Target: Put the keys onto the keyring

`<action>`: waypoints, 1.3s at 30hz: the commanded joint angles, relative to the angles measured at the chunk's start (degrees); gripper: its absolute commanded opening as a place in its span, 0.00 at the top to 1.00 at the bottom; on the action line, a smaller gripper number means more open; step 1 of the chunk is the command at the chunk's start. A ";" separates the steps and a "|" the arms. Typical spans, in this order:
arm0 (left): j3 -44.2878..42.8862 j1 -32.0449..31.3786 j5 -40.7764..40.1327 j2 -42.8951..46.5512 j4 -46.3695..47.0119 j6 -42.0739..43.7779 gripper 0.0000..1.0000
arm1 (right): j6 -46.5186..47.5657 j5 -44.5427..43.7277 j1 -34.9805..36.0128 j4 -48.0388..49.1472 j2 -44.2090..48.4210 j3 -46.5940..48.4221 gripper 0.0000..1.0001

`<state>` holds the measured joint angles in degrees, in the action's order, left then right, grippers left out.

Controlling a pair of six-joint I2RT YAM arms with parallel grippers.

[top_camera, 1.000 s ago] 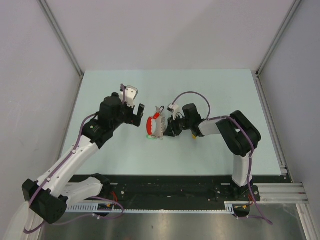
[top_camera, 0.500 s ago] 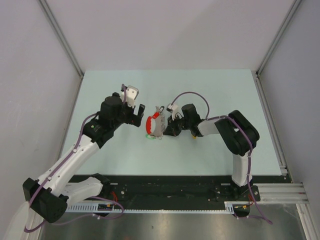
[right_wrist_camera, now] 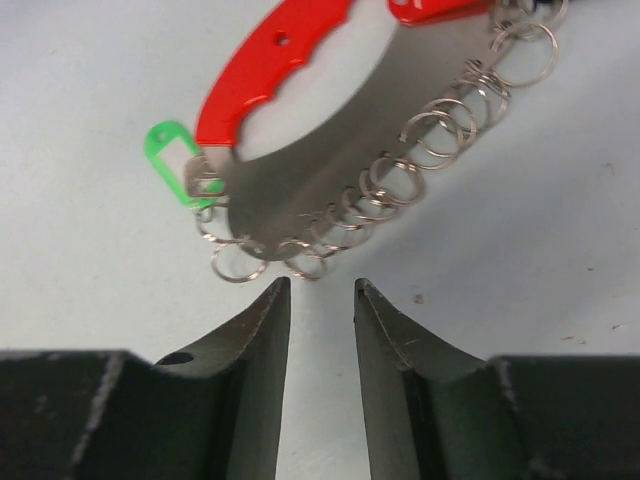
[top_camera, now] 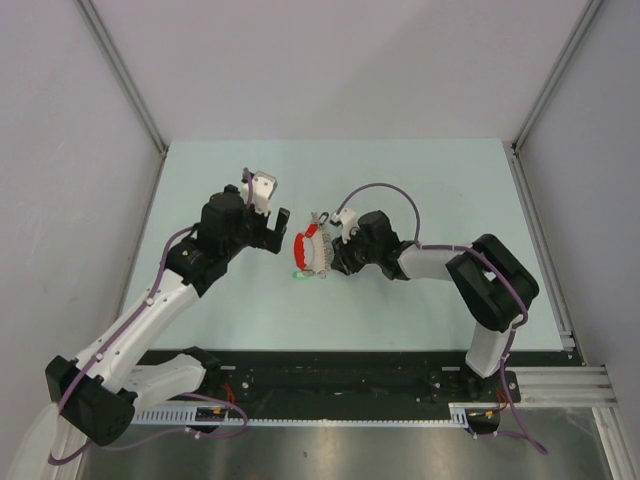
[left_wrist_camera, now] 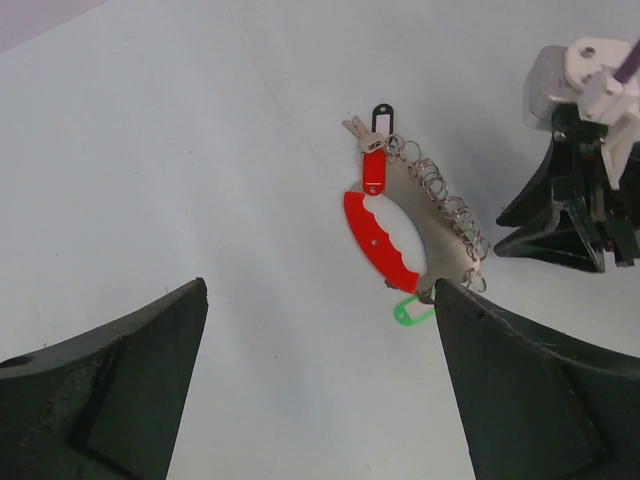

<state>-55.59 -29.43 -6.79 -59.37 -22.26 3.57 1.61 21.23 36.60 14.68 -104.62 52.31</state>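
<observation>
Pale table (left_wrist_camera: pixel 180 140) — keyring (left_wrist_camera: pixel 384 243), green key (left_wrist_camera: pixel 408 312) touching

The keyring (top_camera: pixel 312 252) lies flat near the middle of the surface (top_camera: pixel 420 180), between the two arms. The left gripper (top_camera: pixel 280 232) is just to its left and apart from it. The right gripper (top_camera: pixel 337 258) is close in on its right, low over the surface, with its tips just short of the row of rings (right_wrist_camera: pixel 440 120) strung along that edge. The near key (left_wrist_camera: pixel 408 312) lies on the surface at the keyring's near end, touching it. The far key (left_wrist_camera: pixel 374 172) rests at the opposite end, with a tag (left_wrist_camera: pixel 381 115) just beyond it.
</observation>
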 commanded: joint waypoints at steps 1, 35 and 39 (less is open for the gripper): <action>-0.04 0.43 -0.68 0.93 0.20 1.08 0.00 | 2.35 -9.62 4.52 3.15 6.00 -2.82 0.63; 0.13 0.51 -1.83 2.42 0.38 1.17 0.00 | 9.91 -33.10 18.77 24.08 -1.91 -11.09 0.83; 0.13 0.51 -1.83 2.33 0.29 1.17 0.00 | 10.35 -33.63 18.42 24.96 -1.64 -11.09 0.90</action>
<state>-55.57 -29.43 -8.40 -58.28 -22.44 3.68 11.07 -10.31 55.18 37.23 -105.78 41.39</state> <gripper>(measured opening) 0.996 0.130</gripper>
